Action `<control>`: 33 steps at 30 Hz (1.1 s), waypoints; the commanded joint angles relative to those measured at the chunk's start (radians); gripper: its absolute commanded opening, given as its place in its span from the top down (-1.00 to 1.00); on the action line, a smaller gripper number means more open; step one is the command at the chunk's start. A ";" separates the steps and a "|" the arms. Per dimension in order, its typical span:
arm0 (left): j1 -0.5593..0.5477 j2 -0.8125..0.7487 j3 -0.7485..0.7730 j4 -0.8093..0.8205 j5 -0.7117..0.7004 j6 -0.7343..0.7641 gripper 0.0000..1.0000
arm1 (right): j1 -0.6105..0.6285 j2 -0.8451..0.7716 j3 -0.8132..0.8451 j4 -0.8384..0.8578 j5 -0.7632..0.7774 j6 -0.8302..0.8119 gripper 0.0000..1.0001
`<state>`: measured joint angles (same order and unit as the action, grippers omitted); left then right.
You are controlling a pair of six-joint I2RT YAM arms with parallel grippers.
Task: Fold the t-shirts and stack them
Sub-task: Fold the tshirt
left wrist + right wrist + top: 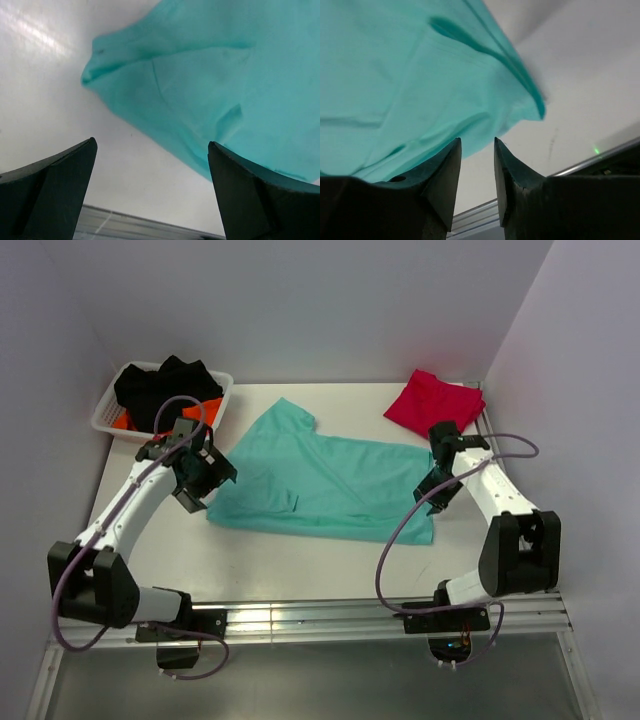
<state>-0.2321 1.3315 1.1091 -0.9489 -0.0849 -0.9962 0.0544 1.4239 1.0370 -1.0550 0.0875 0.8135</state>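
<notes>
The teal-green t-shirt (320, 480) lies spread across the middle of the table, partly folded, with a sleeve pointing to the back. A crimson-red t-shirt (433, 402) lies folded at the back right. My left gripper (208, 485) hovers at the teal shirt's left edge; in the left wrist view it (152, 145) is wide open, nothing between its fingers (250, 195), with the shirt (220, 75) ahead. My right gripper (438, 488) hangs over the shirt's right edge. In the right wrist view it (477, 142) stands partly open and empty above the shirt's corner (420, 85).
A white basket (105, 418) at the back left holds black and orange clothes. White walls close in the table at the back and both sides. A metal rail (330, 615) runs along the near edge by the arm bases.
</notes>
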 commanded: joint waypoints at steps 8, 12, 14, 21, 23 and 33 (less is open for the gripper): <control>0.103 0.403 0.195 0.188 -0.043 0.240 -0.75 | 0.009 0.249 0.186 0.110 -0.057 -0.033 0.98; 0.116 0.495 0.224 0.226 -0.007 0.249 -0.49 | 0.009 0.329 0.164 0.165 -0.069 -0.042 1.00; 0.116 0.517 0.224 0.240 0.016 0.243 -0.39 | 0.009 0.381 0.166 0.193 -0.080 -0.056 1.00; 0.091 0.483 0.072 0.239 -0.015 0.188 0.15 | 0.009 0.500 0.254 0.184 -0.058 -0.103 1.00; 0.091 0.447 -0.015 0.251 -0.018 0.163 0.27 | 0.004 0.504 0.262 0.188 -0.049 -0.114 1.00; 0.091 0.278 -0.172 0.190 -0.091 0.085 0.99 | -0.001 0.543 0.281 0.202 -0.083 -0.140 1.00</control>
<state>-0.1383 1.6508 0.9646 -0.7048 -0.1310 -0.8780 0.0563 1.9343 1.2926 -0.8997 -0.0090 0.6880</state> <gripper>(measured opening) 0.013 0.006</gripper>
